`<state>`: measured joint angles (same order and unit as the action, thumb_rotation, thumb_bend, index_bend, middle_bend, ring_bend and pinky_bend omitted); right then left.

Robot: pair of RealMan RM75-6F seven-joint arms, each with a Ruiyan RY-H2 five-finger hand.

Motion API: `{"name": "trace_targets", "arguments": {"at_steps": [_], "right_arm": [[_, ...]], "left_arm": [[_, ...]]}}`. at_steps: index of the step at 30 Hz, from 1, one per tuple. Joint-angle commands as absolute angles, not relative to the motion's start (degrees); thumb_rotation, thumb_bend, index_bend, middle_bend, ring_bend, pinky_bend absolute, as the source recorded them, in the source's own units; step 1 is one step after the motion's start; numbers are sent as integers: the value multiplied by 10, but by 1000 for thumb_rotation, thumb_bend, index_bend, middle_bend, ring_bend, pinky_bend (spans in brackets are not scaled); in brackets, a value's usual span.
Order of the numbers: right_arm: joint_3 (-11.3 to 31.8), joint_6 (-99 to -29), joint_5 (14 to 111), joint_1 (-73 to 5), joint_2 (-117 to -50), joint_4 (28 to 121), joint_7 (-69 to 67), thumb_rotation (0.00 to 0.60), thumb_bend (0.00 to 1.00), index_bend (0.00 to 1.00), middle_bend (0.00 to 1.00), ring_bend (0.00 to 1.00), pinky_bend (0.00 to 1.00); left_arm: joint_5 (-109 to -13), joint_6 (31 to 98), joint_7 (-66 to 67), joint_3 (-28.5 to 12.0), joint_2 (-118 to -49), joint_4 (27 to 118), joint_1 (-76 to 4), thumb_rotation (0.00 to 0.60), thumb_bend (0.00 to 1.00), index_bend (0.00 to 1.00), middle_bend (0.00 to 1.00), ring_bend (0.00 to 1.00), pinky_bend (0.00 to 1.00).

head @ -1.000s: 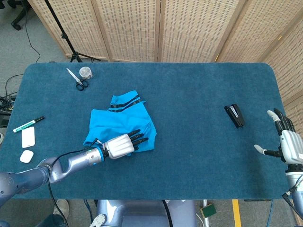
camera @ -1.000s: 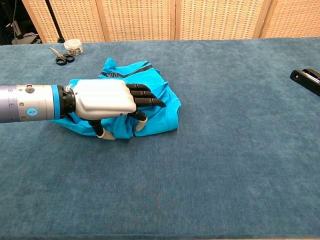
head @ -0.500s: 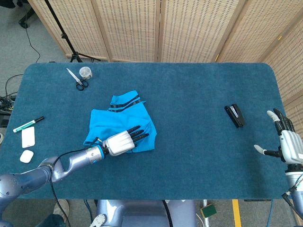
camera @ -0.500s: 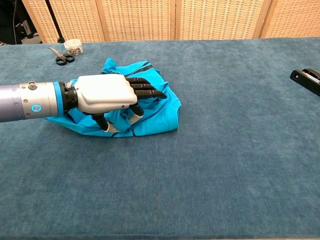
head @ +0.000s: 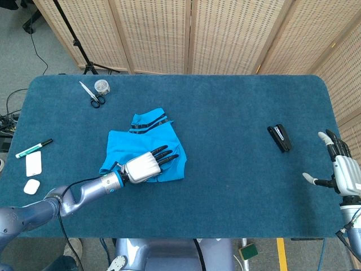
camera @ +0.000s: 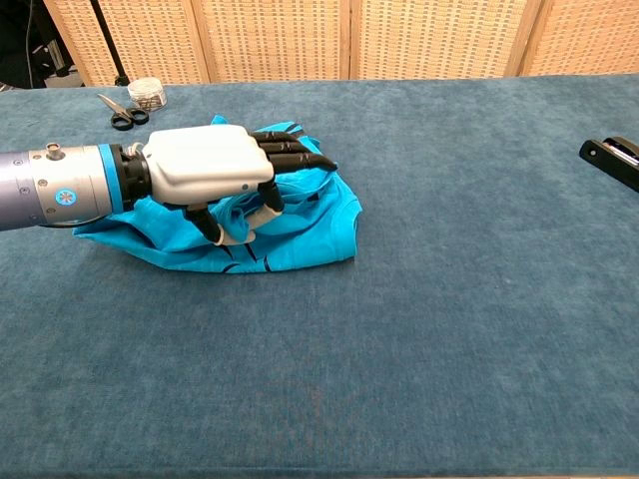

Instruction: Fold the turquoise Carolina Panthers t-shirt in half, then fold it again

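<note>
Holding a bit of cloth, my left hand [camera: 205, 172] sits on the shirt [head: 144, 147], thumb and fingers [camera: 290, 160] pinching a fold. The shirt lies bunched on the table [head: 237, 186], left of the middle. It looks soft and light, so it will flop and slide. I think an edge is best to grab. My right hand [head: 341, 169] hangs empty, fingers spread.

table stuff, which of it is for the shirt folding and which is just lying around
For the job:
turquoise t-shirt
left hand, over the shirt with a fold of cloth bunched at its thumb

Lying about:
scissors
small clear jar
green marker
two white items
black stapler
right hand, idle
</note>
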<state>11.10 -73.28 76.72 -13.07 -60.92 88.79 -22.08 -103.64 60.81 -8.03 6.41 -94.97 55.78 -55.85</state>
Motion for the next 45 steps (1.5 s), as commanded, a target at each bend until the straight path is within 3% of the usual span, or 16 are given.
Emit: {"name": "trace_targets", "arguments": {"at_steps": [1,45], "right_arm": [[111,-733,767,-131,-609,888,-221,600,0,0,0,0,0],[110,-729,769,-131,-606,889,-226,600,0,0,0,0,0]], "left_arm": [[-1032,611,-82,58,-949,563,-560,600,369,777,0,0,0],[-917,515,0,-26,-1066,569,-584,600,336,775,0,0,0]]}}
